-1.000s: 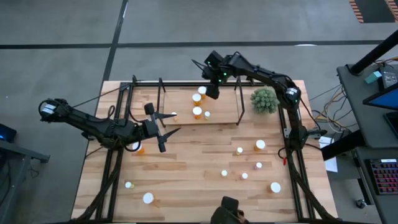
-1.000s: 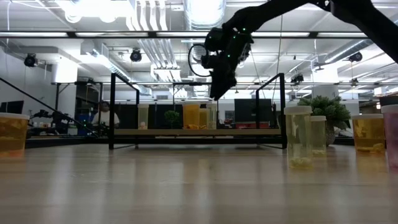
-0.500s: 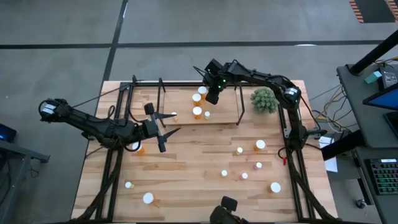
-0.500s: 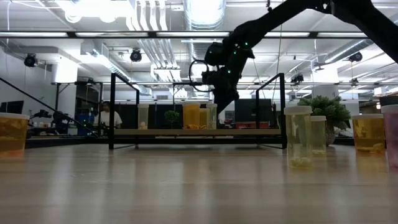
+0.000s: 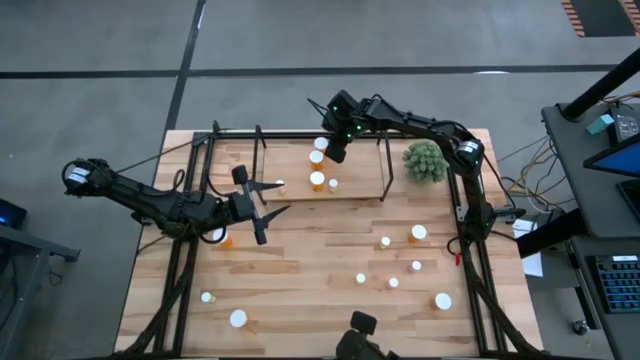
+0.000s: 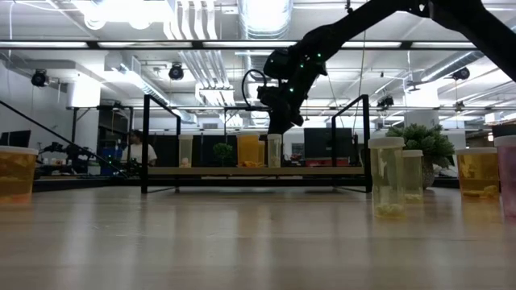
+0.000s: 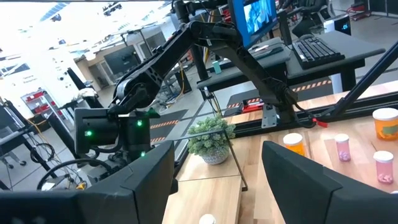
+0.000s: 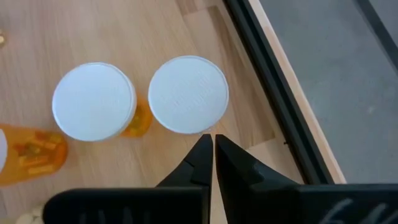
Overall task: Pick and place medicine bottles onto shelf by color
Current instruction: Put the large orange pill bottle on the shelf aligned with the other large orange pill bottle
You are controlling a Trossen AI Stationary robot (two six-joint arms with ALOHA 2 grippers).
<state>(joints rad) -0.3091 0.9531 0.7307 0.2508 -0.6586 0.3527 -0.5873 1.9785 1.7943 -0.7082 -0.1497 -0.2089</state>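
The shelf (image 5: pixel 290 165) stands at the table's far side, a light board between black uprights. Several medicine bottles with white caps stand on it, two of them (image 8: pixel 188 94) (image 8: pixel 93 101) side by side right below my right gripper (image 8: pixel 209 140). That gripper (image 5: pixel 335 152) hangs over the shelf, slanting down, its fingers shut with nothing between them. More bottles (image 5: pixel 418 232) (image 5: pixel 238 318) stand scattered on the tabletop. My left gripper (image 5: pixel 262 210) waits level above the table's left half, open and empty (image 7: pixel 217 180). My right gripper's shut fingertips (image 8: pixel 202 149) stand at the rim of one bottle's white cap (image 8: pixel 193 127), coming from above at a slant. Whether they touch the cap I cannot tell. The bottle stands upright on the shelf board.
A green spiky plant (image 5: pixel 425 160) sits right of the shelf. The shelf's black uprights (image 6: pixel 367 141) rise around the board. Loose bottles (image 6: pixel 387 185) dot the table's right and near parts, and an orange one (image 5: pixel 222 238) stands by the left arm.
My right gripper has sunk a little toward the bottles on the shelf, and its wrist has tipped. The left arm has kept still.
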